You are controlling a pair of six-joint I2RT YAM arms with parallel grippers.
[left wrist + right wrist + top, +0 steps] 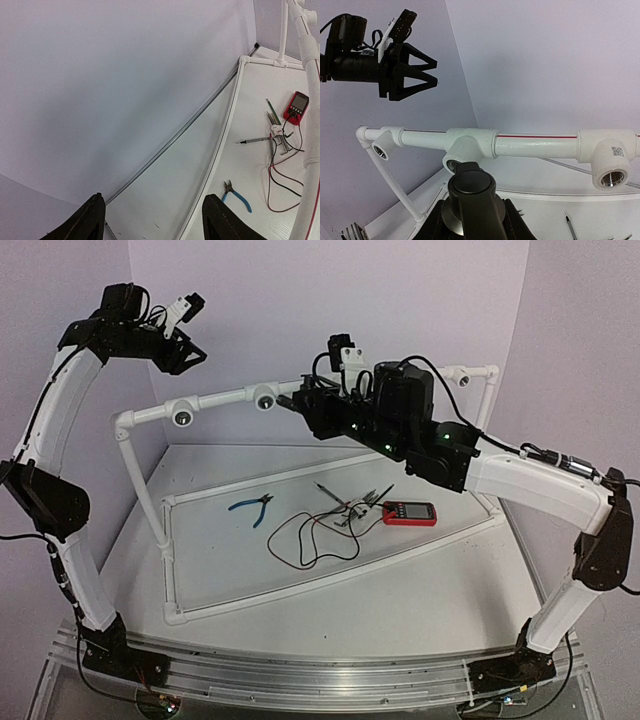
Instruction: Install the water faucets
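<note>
Dark metal faucet (471, 195) stands just below the middle pipe socket (454, 164).

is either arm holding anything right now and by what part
The right gripper holds the dark faucet by its lower body; the round end sticks out toward the white pipe. The left gripper is open, holding nothing.

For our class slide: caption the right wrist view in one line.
Right gripper holds the dark faucet below a white pipe socket.
</note>
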